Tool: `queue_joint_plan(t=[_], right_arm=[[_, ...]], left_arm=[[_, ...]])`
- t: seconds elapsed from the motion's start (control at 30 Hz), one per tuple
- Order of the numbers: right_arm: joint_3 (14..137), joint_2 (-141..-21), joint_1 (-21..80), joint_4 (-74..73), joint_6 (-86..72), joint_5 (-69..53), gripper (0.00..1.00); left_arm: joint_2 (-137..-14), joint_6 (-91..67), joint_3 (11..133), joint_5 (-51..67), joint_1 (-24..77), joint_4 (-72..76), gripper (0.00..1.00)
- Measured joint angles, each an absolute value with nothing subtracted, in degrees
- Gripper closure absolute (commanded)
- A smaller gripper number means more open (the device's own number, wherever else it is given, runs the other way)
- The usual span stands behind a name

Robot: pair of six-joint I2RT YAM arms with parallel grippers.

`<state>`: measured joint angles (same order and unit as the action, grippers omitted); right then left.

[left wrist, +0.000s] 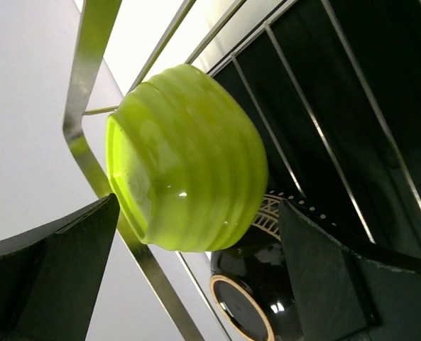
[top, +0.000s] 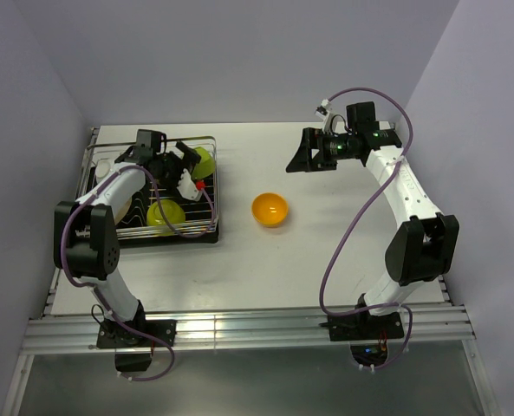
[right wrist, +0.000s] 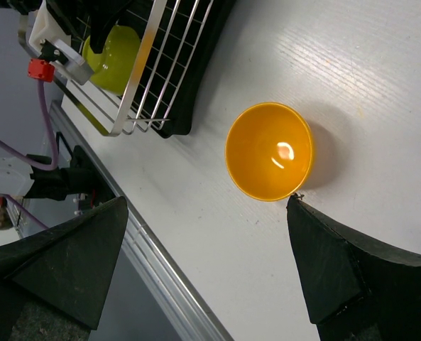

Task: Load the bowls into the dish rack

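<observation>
While the left gripper (top: 180,163) hangs over the rack (top: 215,204) with its jaws wide and nothing in them, you are at the end of one placing step. The lime bowl (left wrist: 189,156) lies on its side at the rack's 1 o'clock corner, leaning on the chrome rim, and both fingers (left wrist: 61,270) stand clear of it.

I judge that one bowl is left to load. The orange bowl (top: 270,209) sits alone on the table (right wrist: 380,85), mouth up, at 3 o'clock from the rack. The right gripper (top: 304,159) is at 1 o'clock from it, high above, released and empty.

For the next move, first draw the left gripper straight back, because the lime bowl looks only propped and a touch may roll it. Then bring the right gripper down on the orange bowl, one finger inside the rim and one outside. The carry goes toward 9 o'clock, and I cannot say if the right arm reaches a free slot there.

Only the left wrist view shows the black bowl (left wrist: 245,312), which lies under the lime one and seems to touch it. In the top view the arm hides it. The top and right wrist views show a second green bowl (top: 165,215) at the rack's 6 o'clock edge, and only the top view shows, I think, a white bowl (top: 101,165) at 10 o'clock. The right wrist view shows that the orange bowl is empty inside
</observation>
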<state>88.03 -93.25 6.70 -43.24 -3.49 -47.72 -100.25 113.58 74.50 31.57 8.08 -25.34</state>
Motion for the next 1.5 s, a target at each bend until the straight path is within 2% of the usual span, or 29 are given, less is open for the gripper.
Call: queue_joint_plan(t=[0.73, 0.87, 0.9, 0.97, 1.0, 1.1, 1.13, 1.2, 1.23, 1.27, 1.4, 1.5], right_arm=[[88.07, -93.25, 6.70, -43.33, -3.51, -47.72, 0.00], [88.07, -93.25, 6.70, -43.31, -3.51, -47.72, 0.00], [88.09, -93.23, 6.70, -43.31, -3.51, -47.72, 0.00], [88.14, -93.25, 6.70, -43.31, -3.51, -47.72, 0.00], [88.18, -93.25, 6.70, -43.31, -3.51, -47.72, 0.00], [88.18, -93.23, 6.70, -43.31, -3.53, -47.75, 0.01], [88.18, -93.23, 6.70, -43.31, -3.55, -47.75, 0.02], [88.18, -93.23, 6.70, -43.27, -3.57, -47.77, 0.02], [88.18, -93.23, 6.70, -43.27, -3.77, -47.77, 0.02], [88.18, -93.23, 6.70, -43.24, -3.84, -47.77, 0.03], [88.14, -93.14, 6.70, -42.92, -4.51, -47.81, 0.03], [88.12, -93.03, 6.70, -42.85, -4.89, -47.86, 0.04]], left_arm=[[-95.96, 113.58, 77.21, 30.68, 5.37, -30.83, 0.00], [-95.72, 113.58, 79.13, 30.72, 4.95, -31.18, 0.05], [-95.72, 113.58, 80.23, 30.76, 4.89, -31.29, 0.08], [-95.72, 113.49, 82.70, 30.89, 4.78, -31.16, 0.21], [-95.68, 112.49, 83.99, 31.05, 4.75, -30.94, 0.31], [-95.13, 103.68, 86.85, 31.03, 4.67, -29.19, 0.47], [-95.04, 98.65, 87.90, 30.81, 4.67, -28.56, 0.63], [-95.20, 86.43, 90.87, 29.54, 4.69, -27.68, 0.81], [-95.44, 79.88, 93.03, 28.73, 4.69, -27.94, 0.94], [-95.94, 74.52, 95.44, 28.25, 4.69, -28.88, 0.99], [-99.42, 49.28, 106.76, 28.16, 4.67, -31.75, 1.00], [-99.39, 33.61, 105.47, 28.45, 4.73, -31.79, 1.00]])
